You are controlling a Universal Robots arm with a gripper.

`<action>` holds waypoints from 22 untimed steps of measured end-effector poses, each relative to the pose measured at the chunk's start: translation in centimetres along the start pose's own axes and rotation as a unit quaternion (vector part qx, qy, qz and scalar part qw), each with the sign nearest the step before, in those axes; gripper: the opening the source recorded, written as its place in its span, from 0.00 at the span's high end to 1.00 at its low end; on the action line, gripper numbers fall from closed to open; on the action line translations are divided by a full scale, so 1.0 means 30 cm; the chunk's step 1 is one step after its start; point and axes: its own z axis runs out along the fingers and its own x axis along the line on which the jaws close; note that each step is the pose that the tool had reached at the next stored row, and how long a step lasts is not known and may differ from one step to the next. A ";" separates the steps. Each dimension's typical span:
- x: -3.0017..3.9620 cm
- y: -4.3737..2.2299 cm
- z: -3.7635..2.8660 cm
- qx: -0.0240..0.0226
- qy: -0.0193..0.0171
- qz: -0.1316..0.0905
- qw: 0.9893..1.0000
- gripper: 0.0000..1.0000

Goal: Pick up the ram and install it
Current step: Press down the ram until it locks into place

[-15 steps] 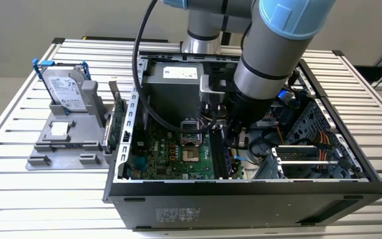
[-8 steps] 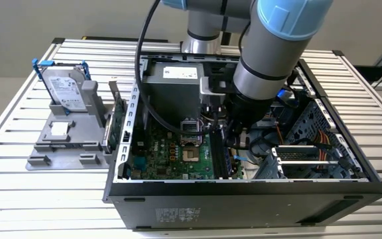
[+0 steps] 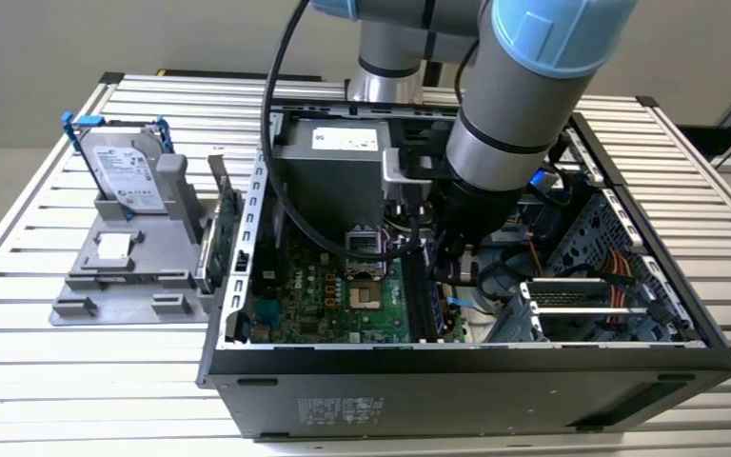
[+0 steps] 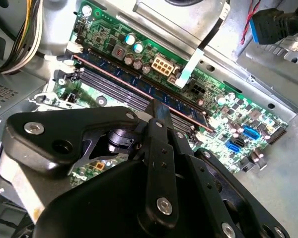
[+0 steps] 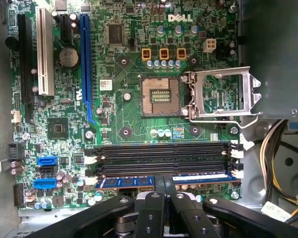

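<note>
Inside the open computer case [image 3: 467, 381], lowered over the motherboard [image 3: 327, 295]: gripper [image 3: 448, 276] on the arm [image 3: 518, 114], positioned at the memory slots. Seated on edge in the slot nearest the board edge: the ram [image 5: 134, 181], bluish with a white label, running parallel to the empty black slots [image 5: 164, 158] just beside it; seen also in the second wrist view as a long blue stick [image 4: 139, 84] with a reddish top edge. Fingers [image 5: 161, 208] brought together over the middle of the ram, tips touching its upper edge, jaws clenched with nothing visibly grasped between them. Beyond the slots in the first wrist view: bare processor socket [image 5: 159, 94] with its metal retention frame [image 5: 223, 94] swung open. On the exterior view's left, outside the case, resting on the slatted table [image 3: 87, 381]: grey holder [image 3: 130, 276] carrying a silver hard drive [image 3: 125, 171] with blue handles, standing upright, well apart from the gripper.
</note>
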 end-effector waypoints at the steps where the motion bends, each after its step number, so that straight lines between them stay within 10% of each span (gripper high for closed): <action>1: -0.002 0.000 0.001 0.000 0.000 0.000 1.000 1.00; 22: -0.002 -0.013 0.054 0.000 0.000 0.000 1.000 1.00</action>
